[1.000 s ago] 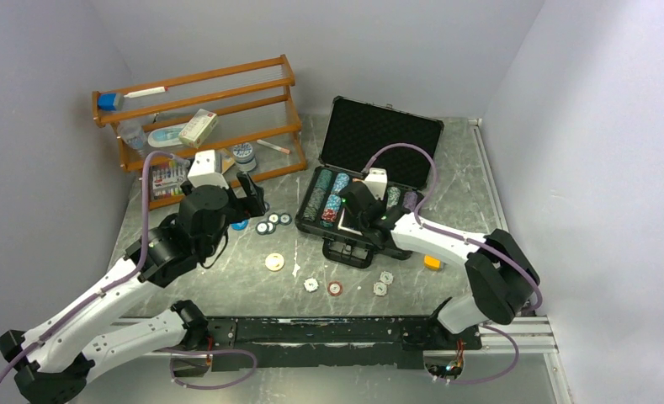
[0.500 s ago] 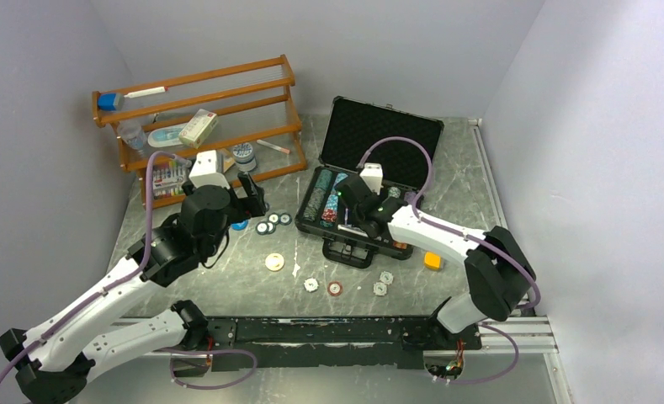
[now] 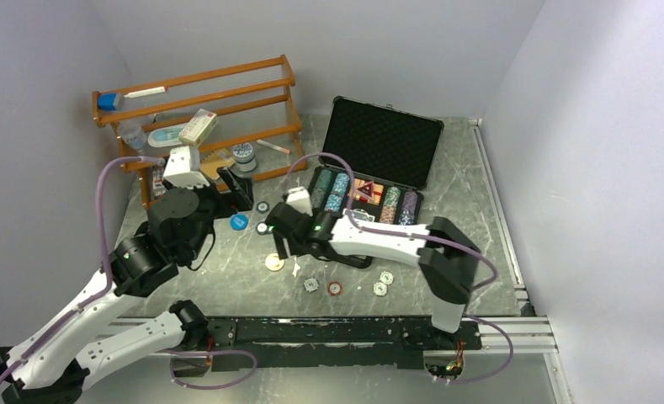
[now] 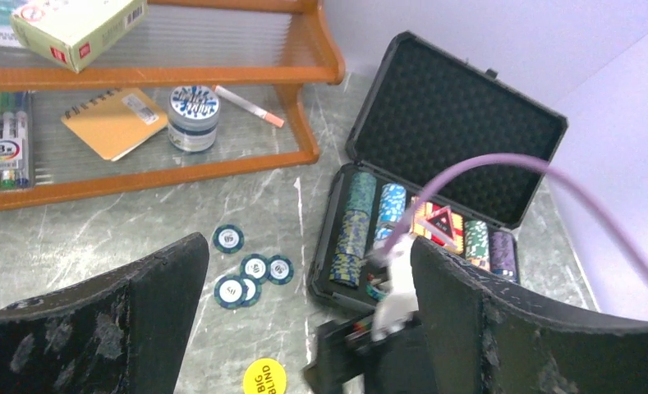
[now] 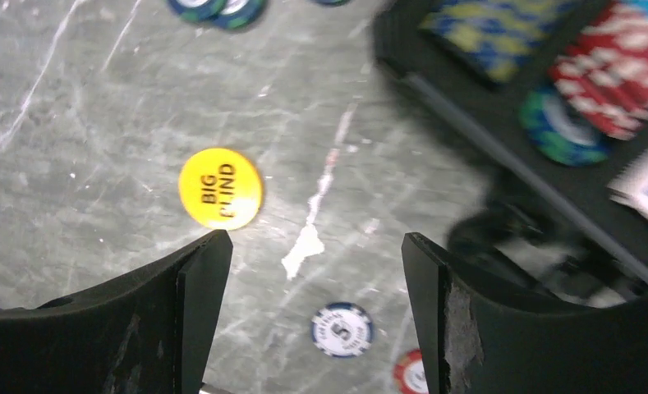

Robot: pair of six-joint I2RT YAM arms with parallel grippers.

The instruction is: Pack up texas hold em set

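Grey marbled table (image 3: 227,278) sits inside a white-walled booth. The right gripper (image 5: 312,246) has its jaws spread wide with nothing between them, over bare table – the yellow "BIG BLIND" button (image 5: 220,188) lies just beyond one finger, and a white chip (image 5: 342,329) lies in the gap below. The left gripper (image 4: 308,254) is also wide apart and empty, above a cluster of blue-rimmed chips (image 4: 246,275) near the orange rack (image 4: 222,164).

The black case (image 3: 381,141) lies open at the back right, its lid raised and lined with dimpled foam. Its tray holds rows of striped chips (image 4: 355,226) on edge in green, blue, red and purple, with a card deck (image 4: 439,226) between them. More loose chips (image 3: 335,288) lie near the front.

The right wrist view blurs the case's edge. From above, the right arm covers its front wall – and a purple cable crosses it in the left wrist view.

The right arm reaches left across the table. The left arm stretches forward toward the rack.
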